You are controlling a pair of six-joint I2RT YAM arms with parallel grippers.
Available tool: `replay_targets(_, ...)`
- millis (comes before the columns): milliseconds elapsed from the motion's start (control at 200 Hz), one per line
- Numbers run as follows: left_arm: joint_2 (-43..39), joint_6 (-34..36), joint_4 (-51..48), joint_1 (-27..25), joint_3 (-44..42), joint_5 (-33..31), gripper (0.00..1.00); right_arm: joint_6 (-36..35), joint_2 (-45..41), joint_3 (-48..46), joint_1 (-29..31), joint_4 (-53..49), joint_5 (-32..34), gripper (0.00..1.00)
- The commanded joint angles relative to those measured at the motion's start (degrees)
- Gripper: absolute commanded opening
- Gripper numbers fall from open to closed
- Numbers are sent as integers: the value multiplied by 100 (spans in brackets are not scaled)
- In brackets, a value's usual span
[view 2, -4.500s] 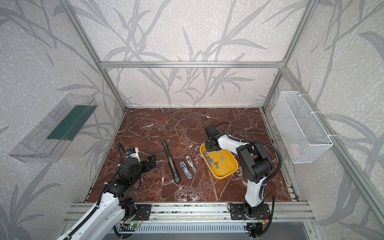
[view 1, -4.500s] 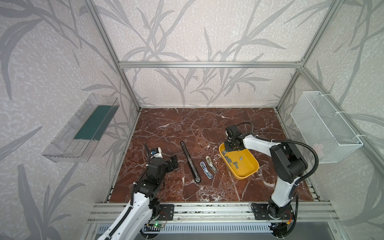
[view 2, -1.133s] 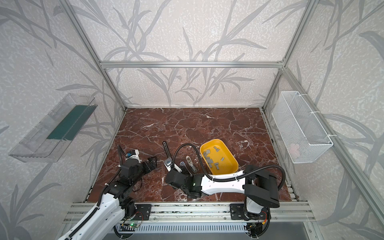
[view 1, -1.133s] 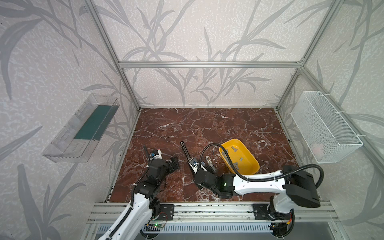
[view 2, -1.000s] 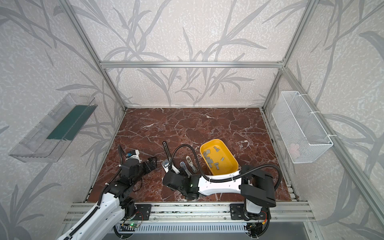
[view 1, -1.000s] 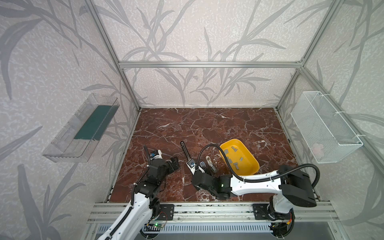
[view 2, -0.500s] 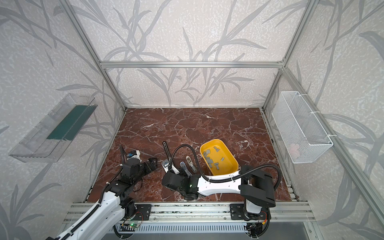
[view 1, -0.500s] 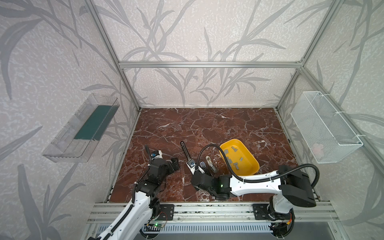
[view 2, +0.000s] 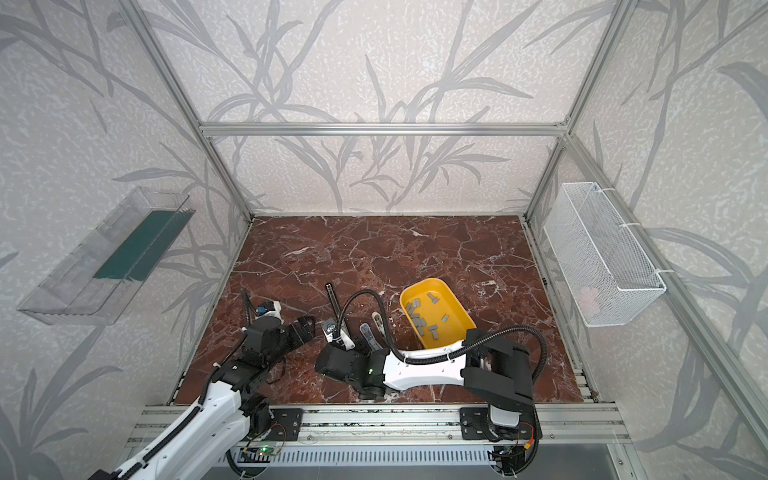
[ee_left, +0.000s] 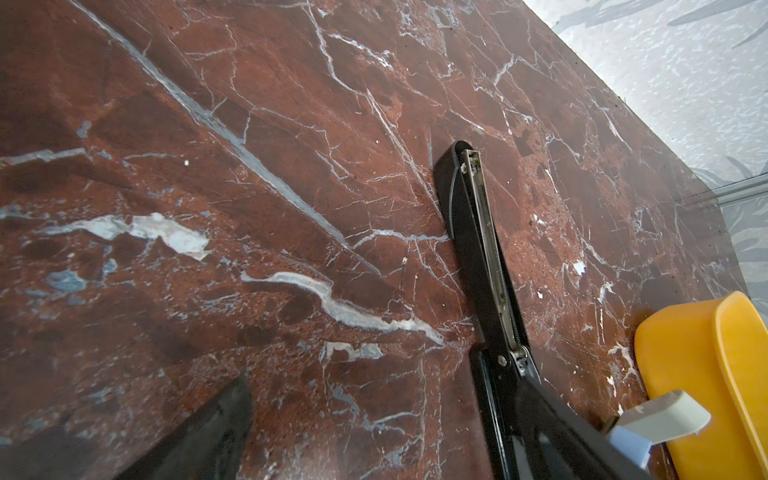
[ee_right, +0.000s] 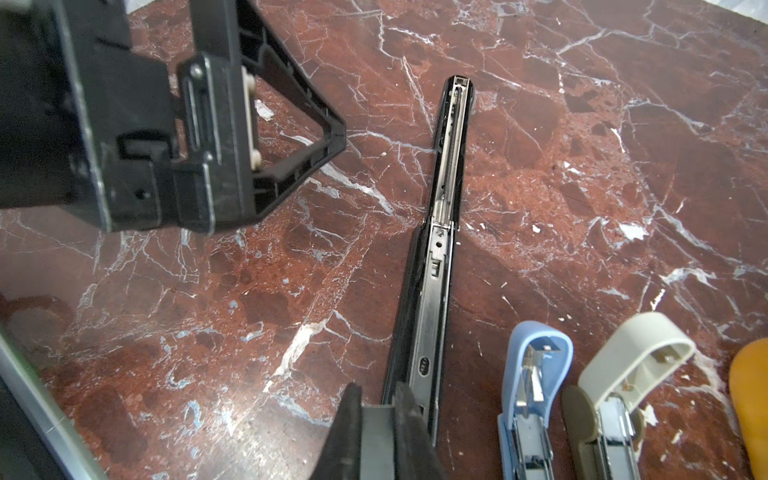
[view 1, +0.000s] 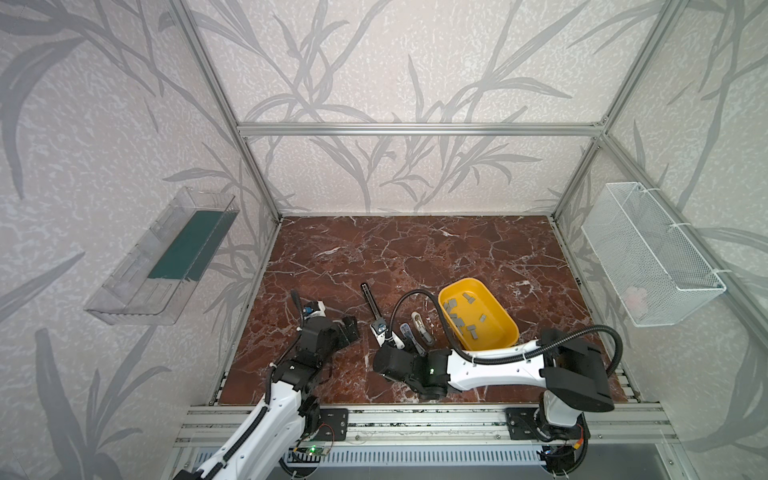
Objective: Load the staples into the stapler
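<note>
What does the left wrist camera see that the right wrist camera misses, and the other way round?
Only the left wrist view shows a broad stretch of patterned wall and the yellow tray's rim. Only the right wrist view shows the left end effector from outside, jaws open, and the insides of the opened blue stapler and beige stapler. Both show the marble tabletop, the long black stapler lying opened flat, and the tray's side.

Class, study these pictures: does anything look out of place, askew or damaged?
Nothing looks spilled or broken. The staple strips lie jumbled at all angles inside the yellow tray, and the long black stapler lies swung open flat, likely for loading.
</note>
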Motion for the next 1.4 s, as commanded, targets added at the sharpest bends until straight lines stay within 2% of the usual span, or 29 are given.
replay_targets(0, -50, -86, -16, 5, 92, -4, 99, -424, 130, 57, 45, 208, -150, 14)
replay_targets(65, -49, -91, -14, 1, 88, -6, 99, -594, 166, 87, 31, 187, -166, 14)
replay_targets(460, -50, -86, -5, 5, 92, 22, 99, -339, 251, 163, -145, -163, 67, 13)
replay_targets(1395, -50, -95, 14, 5, 81, 49, 99, -790, 184, -160, -494, 275, -433, 12)
